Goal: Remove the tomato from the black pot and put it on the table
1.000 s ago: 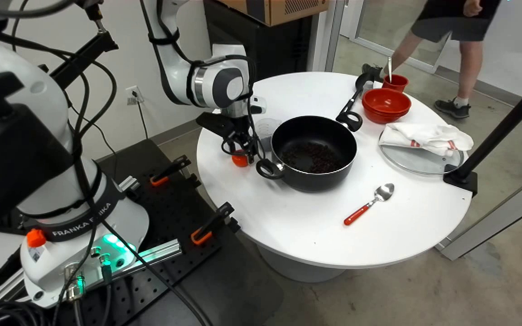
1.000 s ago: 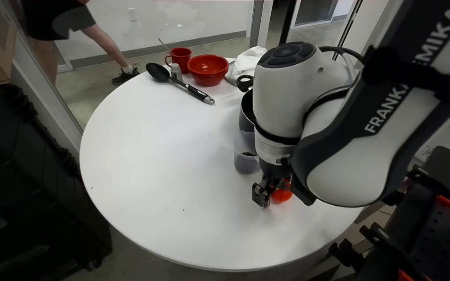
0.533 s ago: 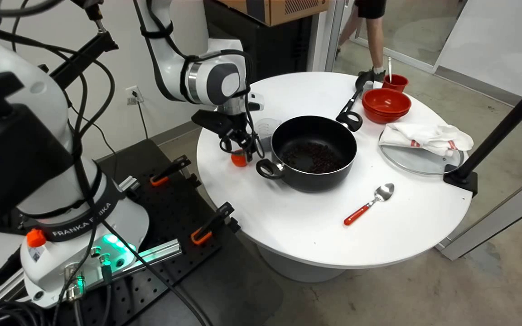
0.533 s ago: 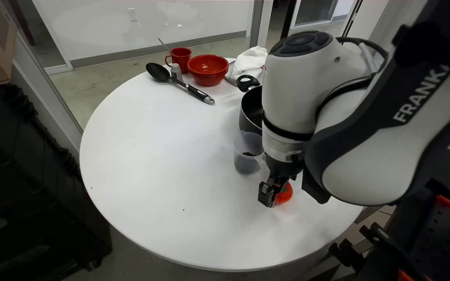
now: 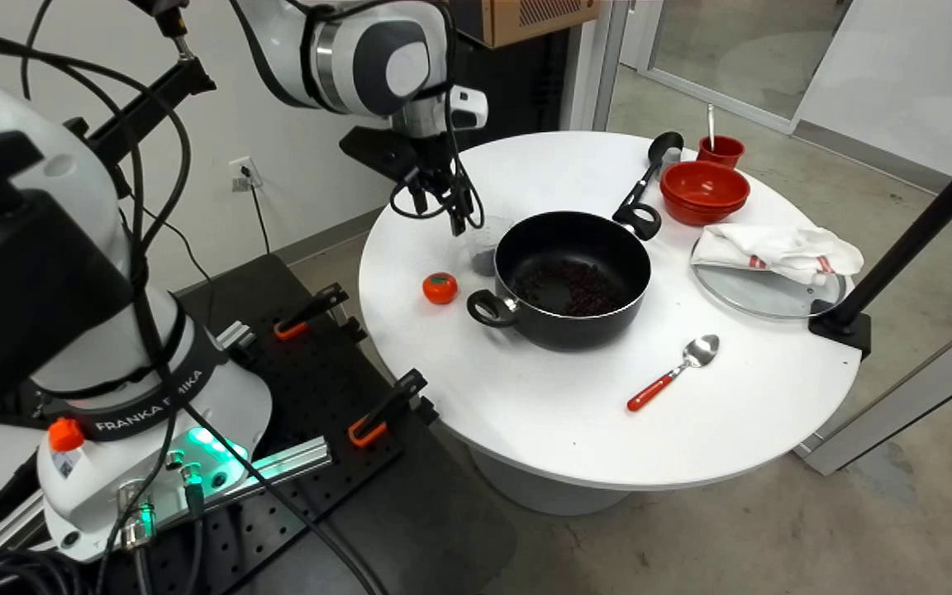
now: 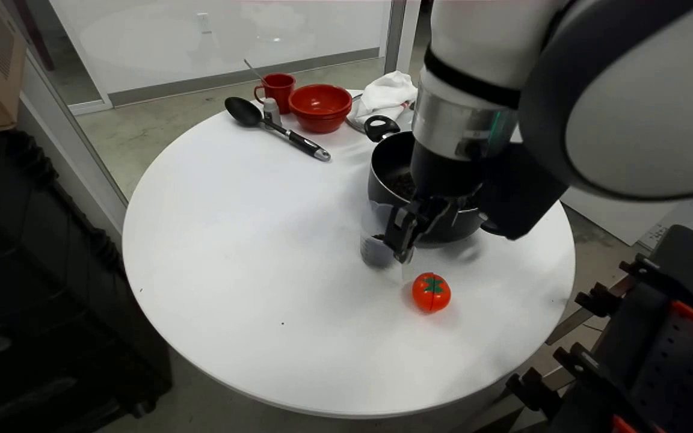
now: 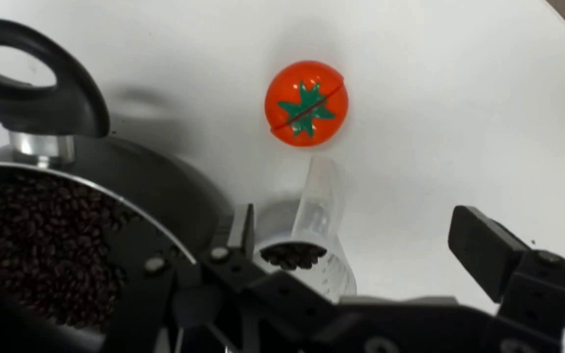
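The tomato (image 5: 440, 287) is a small red-orange ball with a green star top. It rests on the white round table (image 5: 542, 421), beside the black pot's handle; it also shows in an exterior view (image 6: 431, 293) and in the wrist view (image 7: 307, 104). The black pot (image 5: 579, 332) holds dark beans and no tomato shows in it; part of it is at the left of the wrist view (image 7: 145, 162). My gripper (image 5: 443, 216) is above the table, higher than the tomato and apart from it. In the wrist view the fingers (image 7: 359, 238) are wide apart with nothing between them gripped.
A clear measuring cup (image 6: 376, 249) with beans stands next to the pot, below my gripper. A red-handled spoon (image 5: 674, 372), red bowls (image 5: 705, 192), a red mug (image 5: 722, 152), a black ladle (image 6: 277, 129) and a towel on a glass lid (image 5: 773, 252) are on the table.
My gripper was down around the tomato; it has risen away from it, and the tomato stays on the table in view. The person in the background has walked out of view.
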Available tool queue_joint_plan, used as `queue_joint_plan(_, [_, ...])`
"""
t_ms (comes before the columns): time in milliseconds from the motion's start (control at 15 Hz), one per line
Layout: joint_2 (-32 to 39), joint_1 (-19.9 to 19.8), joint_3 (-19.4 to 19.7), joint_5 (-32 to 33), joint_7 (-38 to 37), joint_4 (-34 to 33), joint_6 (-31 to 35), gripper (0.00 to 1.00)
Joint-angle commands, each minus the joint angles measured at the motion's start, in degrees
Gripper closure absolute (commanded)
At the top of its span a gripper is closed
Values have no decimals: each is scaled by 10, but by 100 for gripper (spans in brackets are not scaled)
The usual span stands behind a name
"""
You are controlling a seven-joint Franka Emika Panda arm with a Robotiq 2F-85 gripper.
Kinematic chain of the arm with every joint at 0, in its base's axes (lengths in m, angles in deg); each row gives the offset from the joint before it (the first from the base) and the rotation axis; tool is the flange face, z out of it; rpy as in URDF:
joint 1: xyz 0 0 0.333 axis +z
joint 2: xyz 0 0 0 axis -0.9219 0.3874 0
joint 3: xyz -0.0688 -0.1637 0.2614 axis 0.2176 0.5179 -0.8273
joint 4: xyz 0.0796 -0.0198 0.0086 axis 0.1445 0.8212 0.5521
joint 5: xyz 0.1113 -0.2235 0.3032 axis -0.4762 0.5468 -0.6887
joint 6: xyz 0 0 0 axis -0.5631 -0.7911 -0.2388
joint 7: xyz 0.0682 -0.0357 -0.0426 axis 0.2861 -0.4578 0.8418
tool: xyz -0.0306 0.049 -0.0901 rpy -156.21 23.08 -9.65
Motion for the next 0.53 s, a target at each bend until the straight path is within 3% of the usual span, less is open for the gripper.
queue_joint_plan(0, [-76,-31,-31,-3,-12,-20,-80,0])
queue_joint_plan(200, [-83,-51,-44,37,-78,-70,-139,0])
queue_joint_plan(267, [-81,-64,-58,16,-32,-42,-102,0])
queue_joint_plan(467, [-84,-70,-61,29,-61,-65,-127,0])
